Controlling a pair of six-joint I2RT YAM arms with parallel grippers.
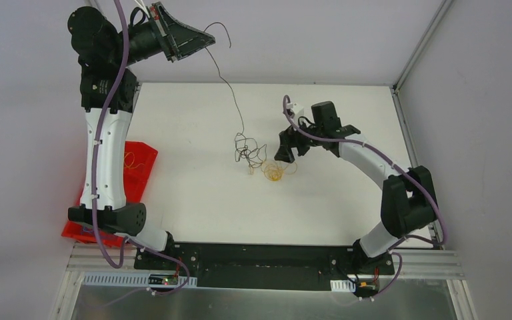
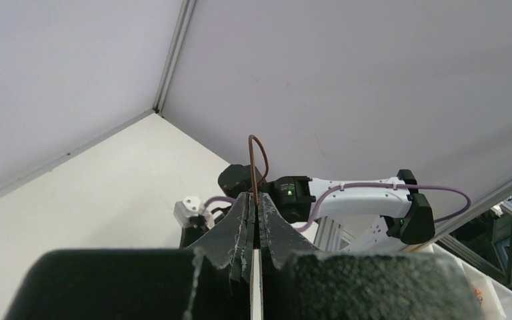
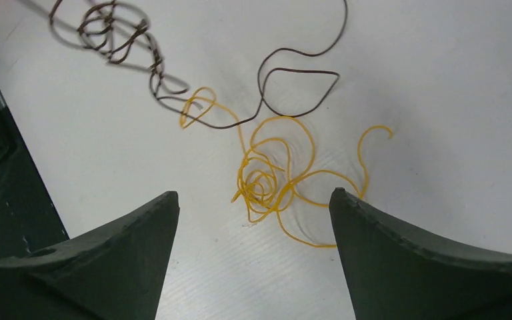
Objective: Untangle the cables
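Right wrist: your right gripper gapes wide over the yellow cable on the white tabletop; left gripper pinches the dark cable.

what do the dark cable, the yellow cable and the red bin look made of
Dark cable: probably thin plastic-coated wire, brownish and slightly glossy; it holds stiff kinks and loops.
Yellow cable: likely the same kind of coated wire, smooth, lying in springy curls.
Red bin: looks like moulded plastic, with uniform colour and a mild sheen.
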